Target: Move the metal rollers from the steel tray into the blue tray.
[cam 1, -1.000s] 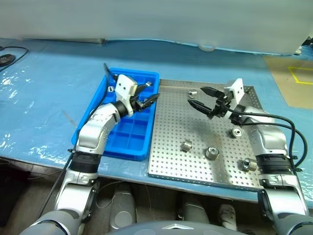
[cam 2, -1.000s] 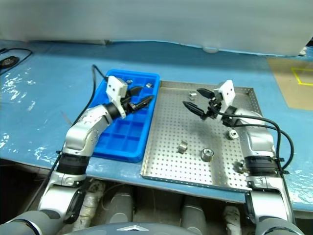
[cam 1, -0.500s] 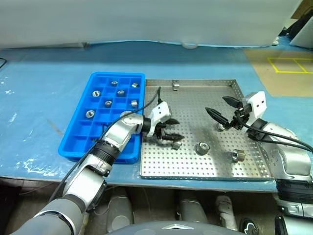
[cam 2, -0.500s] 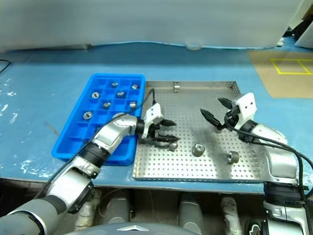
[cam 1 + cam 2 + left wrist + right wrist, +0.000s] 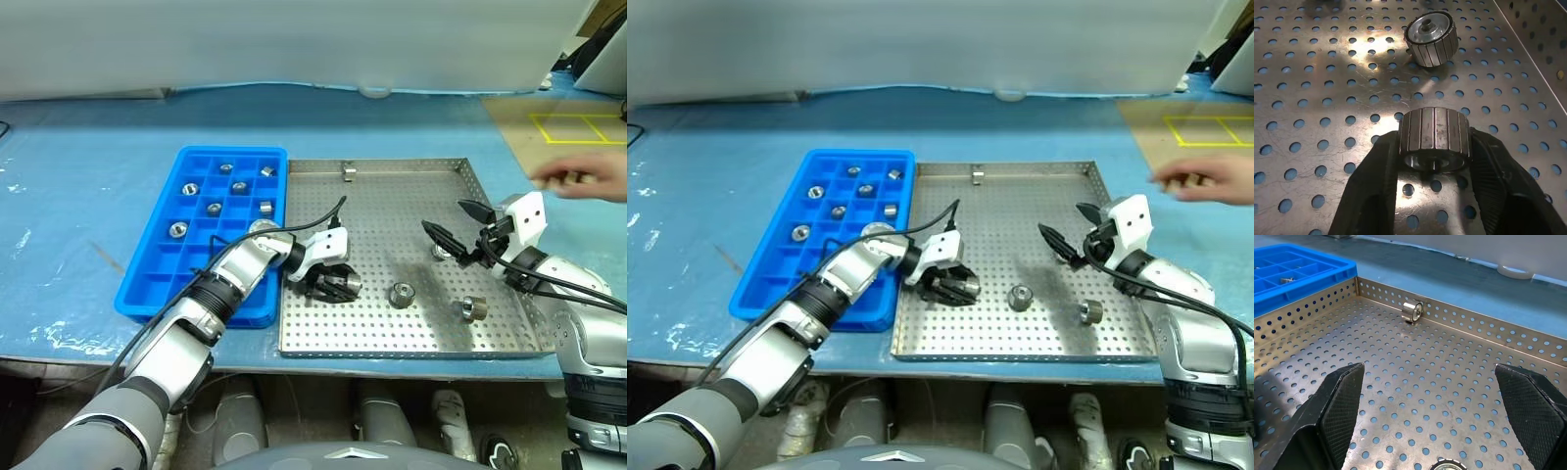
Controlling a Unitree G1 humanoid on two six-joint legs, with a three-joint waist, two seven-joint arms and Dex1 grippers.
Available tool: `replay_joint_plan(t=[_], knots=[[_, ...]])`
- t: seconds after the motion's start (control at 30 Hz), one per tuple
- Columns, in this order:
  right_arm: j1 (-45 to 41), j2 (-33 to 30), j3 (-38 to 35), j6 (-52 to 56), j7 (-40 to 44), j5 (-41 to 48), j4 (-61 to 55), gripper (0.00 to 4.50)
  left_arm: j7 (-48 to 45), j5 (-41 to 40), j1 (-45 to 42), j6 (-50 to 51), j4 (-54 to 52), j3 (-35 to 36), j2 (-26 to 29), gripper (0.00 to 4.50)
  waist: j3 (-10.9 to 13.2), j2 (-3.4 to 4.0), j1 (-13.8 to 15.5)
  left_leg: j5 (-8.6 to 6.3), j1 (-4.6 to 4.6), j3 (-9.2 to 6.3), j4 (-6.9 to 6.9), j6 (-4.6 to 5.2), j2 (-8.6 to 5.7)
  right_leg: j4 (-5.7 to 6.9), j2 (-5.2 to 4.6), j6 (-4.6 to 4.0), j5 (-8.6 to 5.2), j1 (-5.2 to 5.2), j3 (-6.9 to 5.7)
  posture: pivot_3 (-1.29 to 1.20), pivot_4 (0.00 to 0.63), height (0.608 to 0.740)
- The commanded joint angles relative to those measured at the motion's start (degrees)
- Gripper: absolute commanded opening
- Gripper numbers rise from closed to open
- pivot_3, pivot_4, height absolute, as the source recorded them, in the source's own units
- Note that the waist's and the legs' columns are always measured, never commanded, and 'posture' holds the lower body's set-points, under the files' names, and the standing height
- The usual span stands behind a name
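While our right gripper (image 5: 458,221) gapes empty, our left gripper (image 5: 1434,161) pinches a ribbed, shiny metal roller (image 5: 1435,138).

rollers (image 5: 401,294) – steel tray (image 5: 392,206), blue tray (image 5: 157,284)

**Hidden and cropped detail**

The person's hand (image 5: 586,178) is blurred and cut off at the picture's edge. In the left wrist view, the roller (image 5: 1435,139) hides the tips of the black fingers (image 5: 1371,186) beside it. In the right wrist view, one roller (image 5: 1448,464) is cropped by the frame edge, and the blue tray (image 5: 1298,271) shows only a corner.
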Motion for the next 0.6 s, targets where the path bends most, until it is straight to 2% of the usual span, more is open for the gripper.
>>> replay_joint_plan(t=[0.03, 0.23, 0.5, 0.6], knots=[[-1.79, -0.29, -0.45, -1.54, 0.24, 0.49, -0.82, 4.50, 1.62, -1.56, 1.11, 0.54, -1.09, 2.55, -1.12, 1.70, 0.00, 0.00, 0.02, 0.00, 0.01, 0.00, 0.00, 0.00, -0.01, 0.00, 0.00, 0.00, 0.00, 0.01, 0.00, -0.24, 0.150, 0.740], [-4.56, 0.09, 1.60, -2.28, 1.49, 0.18, 1.57, 4.50, 10.21, -7.29, 3.22, 7.19, -8.04, 12.45, -2.94, 1.70, 0.00, 0.00, 0.02, 0.00, -0.02, 0.00, 0.00, 0.00, 0.01, 0.00, 0.00, -0.01, 0.00, 0.00, -0.01, -0.20, 0.150, 0.740], [-10.75, 1.44, 6.44, -5.18, 4.64, -1.26, 8.79, 4.50, 36.26, -6.05, 11.99, 10.64, -25.11, 23.55, -5.72, 1.70, 0.02, -0.03, 0.18, -0.03, -0.10, 0.00, -0.01, 0.05, 0.02, -0.08, 0.01, -0.02, 0.00, -0.04, -0.06, -0.07, 0.150, 0.740], [-14.16, 2.18, 8.52, -6.79, 6.50, -2.19, 12.71, 4.50, 42.67, -5.86, 16.06, 10.91, -31.54, 26.16, -6.12, 1.70, 0.03, -0.04, 0.33, -0.03, -0.14, -0.02, -0.02, 0.04, 0.05, -0.07, 0.01, -0.02, 0.00, -0.06, -0.11, -0.01, 0.150, 0.740]])
